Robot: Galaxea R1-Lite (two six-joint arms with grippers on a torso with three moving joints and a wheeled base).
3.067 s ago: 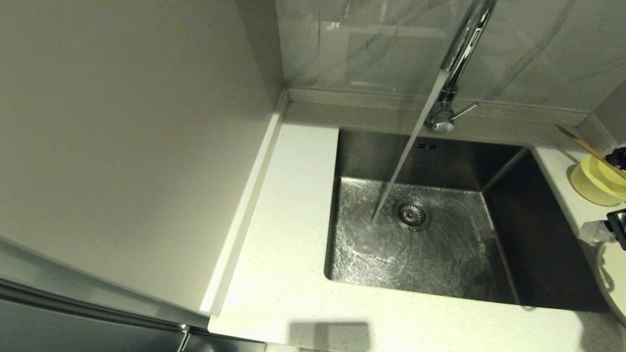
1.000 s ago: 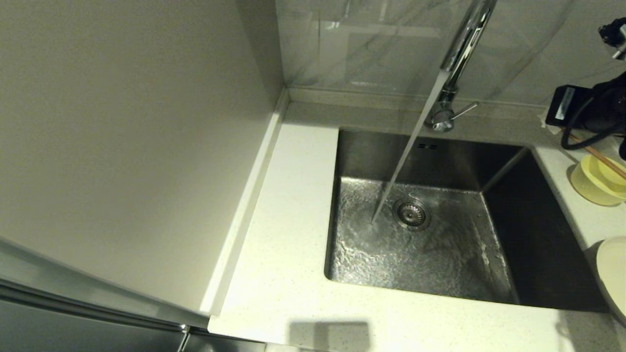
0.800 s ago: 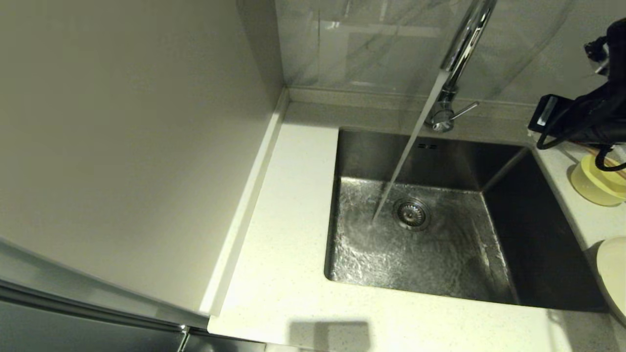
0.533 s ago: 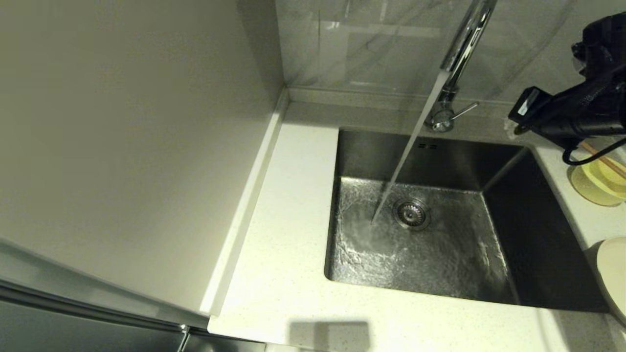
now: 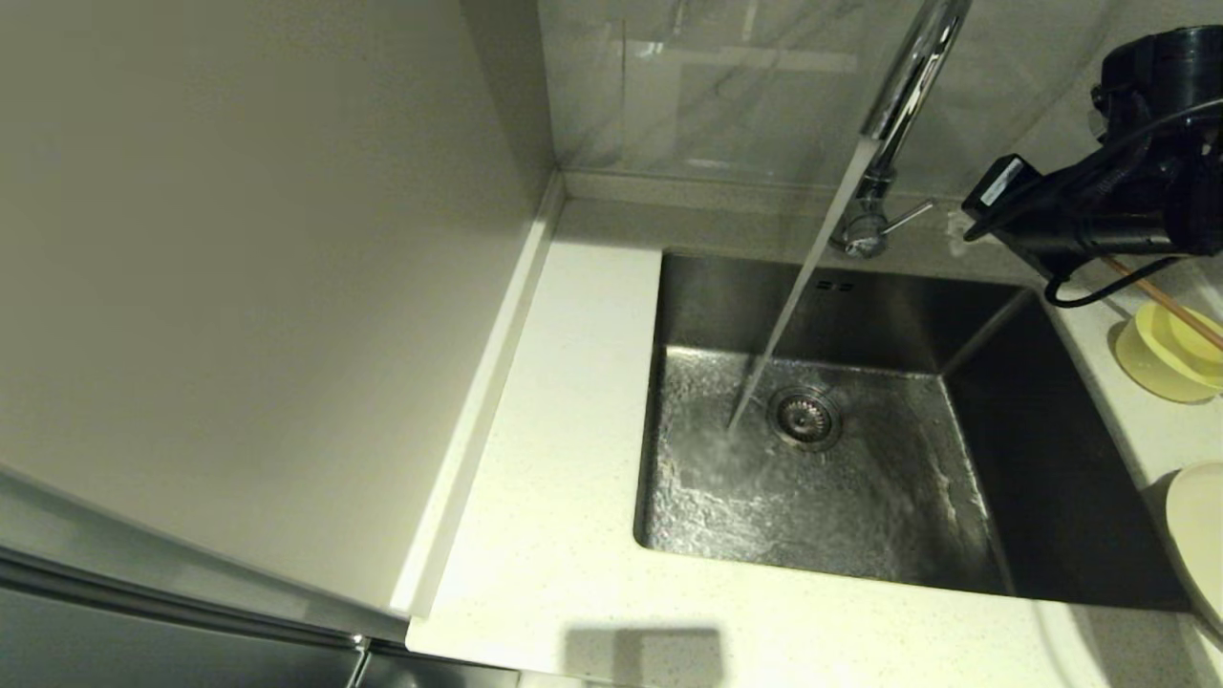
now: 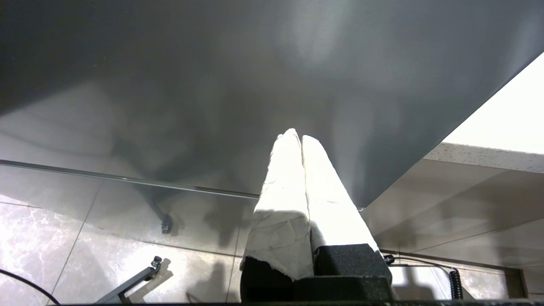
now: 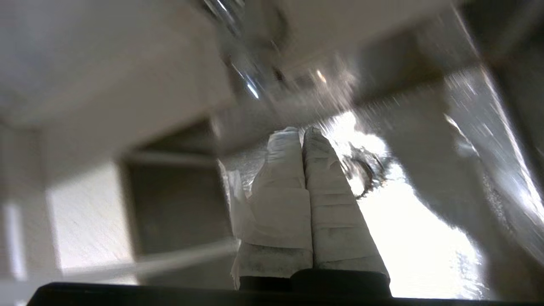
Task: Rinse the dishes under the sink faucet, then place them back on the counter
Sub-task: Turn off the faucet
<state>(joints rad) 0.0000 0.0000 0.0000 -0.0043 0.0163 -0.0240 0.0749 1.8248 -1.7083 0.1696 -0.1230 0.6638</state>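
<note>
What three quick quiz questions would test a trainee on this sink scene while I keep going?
1. True or false: water is running from the sink faucet into the sink.
2. Where is the bowl? A: in the sink. B: on the counter, right of the sink. C: under the stream.
3. The right end effector is near the faucet's lever: open or shut?

Key: 1 true. 2 B. 3 shut. The left end effector is parked low by the cabinet front, also shut.
</note>
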